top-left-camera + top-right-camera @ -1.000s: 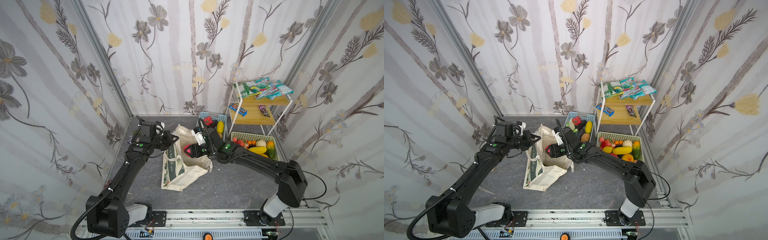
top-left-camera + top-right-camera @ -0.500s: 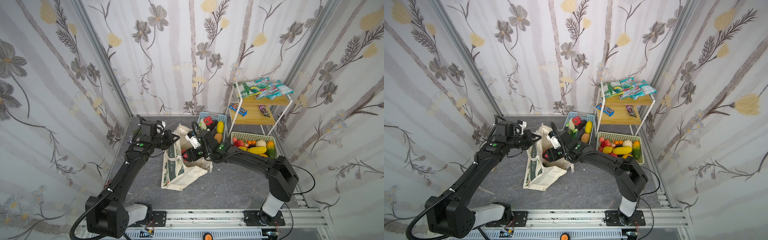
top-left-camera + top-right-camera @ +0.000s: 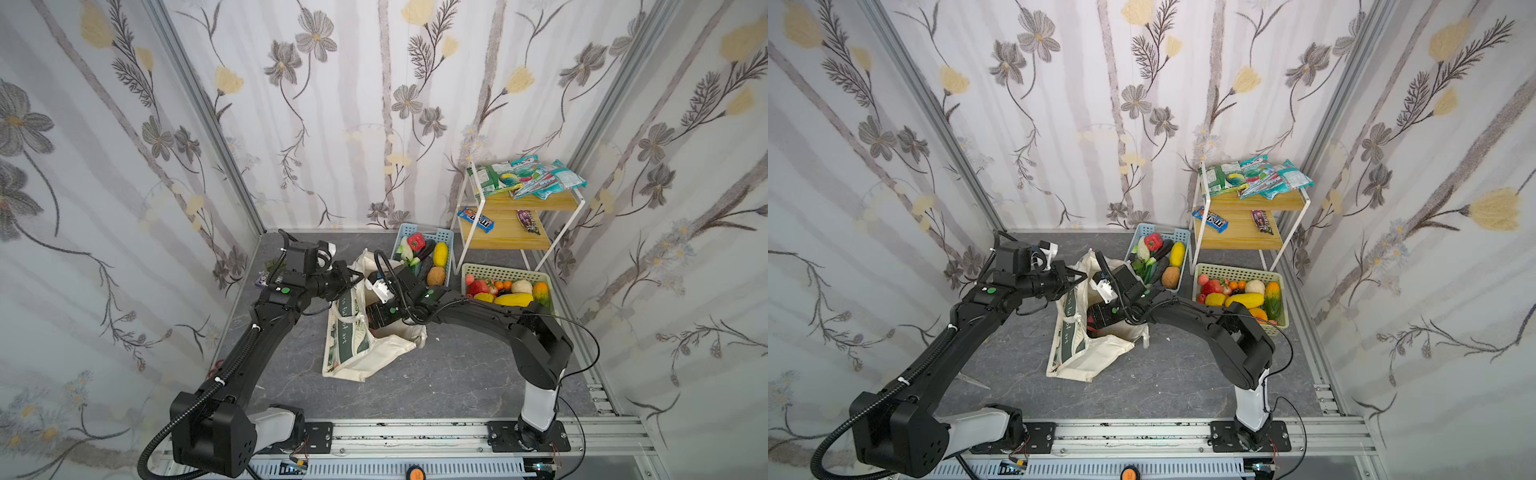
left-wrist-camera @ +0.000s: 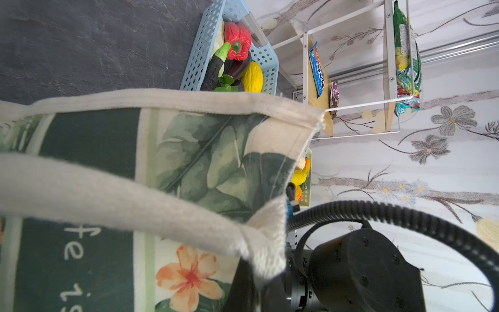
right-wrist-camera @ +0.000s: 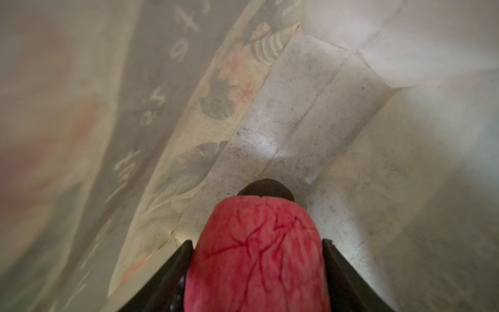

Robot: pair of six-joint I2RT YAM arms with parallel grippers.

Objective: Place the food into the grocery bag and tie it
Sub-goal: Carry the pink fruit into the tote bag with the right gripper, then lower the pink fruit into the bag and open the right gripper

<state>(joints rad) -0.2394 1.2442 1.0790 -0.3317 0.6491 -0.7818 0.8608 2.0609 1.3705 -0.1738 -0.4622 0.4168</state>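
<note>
1. The bag (image 3: 365,349) lies slumped on the grey table (image 3: 449,374). Its dark green lettered band faces up and its mouth is on the right side.
2. The right gripper (image 5: 256,243) is inside the bag, clamped on a red fruit (image 5: 256,259). Its 2 black fingers (image 5: 172,270) press on opposite sides of the fruit. The fruit is close to the bag's pale lining; contact with the lining cannot be determined.
3. The left gripper (image 3: 356,277) is at the left rim of the bag's mouth. Its jaws are together, pinching the cloth, and that side of the mouth is held raised.
4. In the left wrist view, 1 cream handle (image 4: 121,194) crosses in front of the bag's printed side.
5. The blue basket (image 3: 446,237) stands just beyond the bag's mouth. It holds a red pepper (image 3: 415,240) and yellow, brown and dark vegetables.
6. The yellow basket (image 3: 507,271) stands to the right of the bag, clear of it, and is filled with mixed fruit.
7. The rack (image 3: 507,239) stands farthest from the bag, behind the yellow basket. It has 2 wooden shelves: a green packet (image 3: 492,180) and other packets lie on the upper shelf, and 2 bars lie on the lower.
</note>
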